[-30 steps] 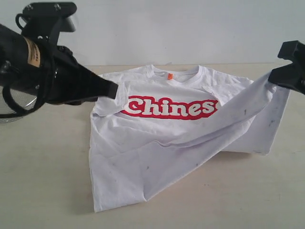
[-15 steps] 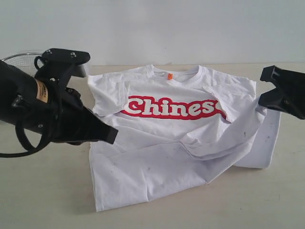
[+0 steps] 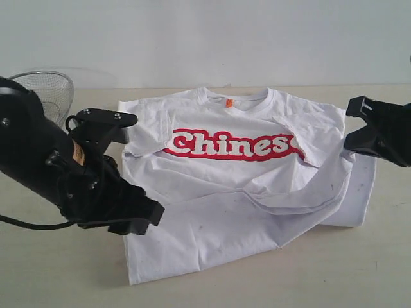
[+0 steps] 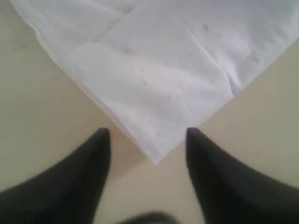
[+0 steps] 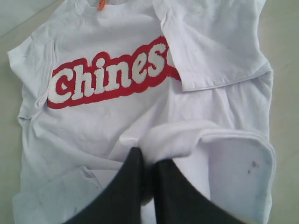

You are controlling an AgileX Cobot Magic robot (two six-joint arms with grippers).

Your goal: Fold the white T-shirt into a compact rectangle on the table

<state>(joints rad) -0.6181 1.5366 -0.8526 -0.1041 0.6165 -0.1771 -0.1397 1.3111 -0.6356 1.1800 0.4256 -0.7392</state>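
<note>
A white T-shirt (image 3: pixel 244 186) lies chest up on a pale beige surface (image 3: pixel 58 269), its lower half rumpled and partly folded over. Nearest, on the left, the left claw (image 4: pixel 147 132) hangs low by the shirt's left edge, fingers spread apart and gripping nothing; a corner of cloth lies flat between them. Farther back on the right, the right claw (image 5: pixel 148 158) is clenched on a pinch of the shirt, holding a fold raised. Beyond, red-outlined lettering (image 3: pixel 234 144) crosses the chest, an orange neck tag (image 3: pixel 229 102) sits at the collar, and a wire-mesh basket (image 3: pixel 48 90) stands at the far left.
</note>
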